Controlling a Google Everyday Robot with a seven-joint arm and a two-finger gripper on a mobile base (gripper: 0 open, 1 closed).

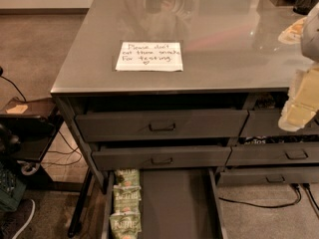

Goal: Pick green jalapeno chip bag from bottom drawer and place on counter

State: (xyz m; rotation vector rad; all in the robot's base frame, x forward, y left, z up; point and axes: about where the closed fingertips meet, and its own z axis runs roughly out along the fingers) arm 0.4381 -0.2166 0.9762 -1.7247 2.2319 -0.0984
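Lying in a column against the left wall of the open bottom drawer [175, 203], at lower centre, three pale-green crinkly chip bags [126, 199] show white lettering. The gripper [299, 106] hangs at the right edge, beside the front of the grey counter [224, 44]; it is open.

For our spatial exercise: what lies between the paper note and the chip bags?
Camera view: two grey drawer fronts with bar handles. The gripper is at the right edge.
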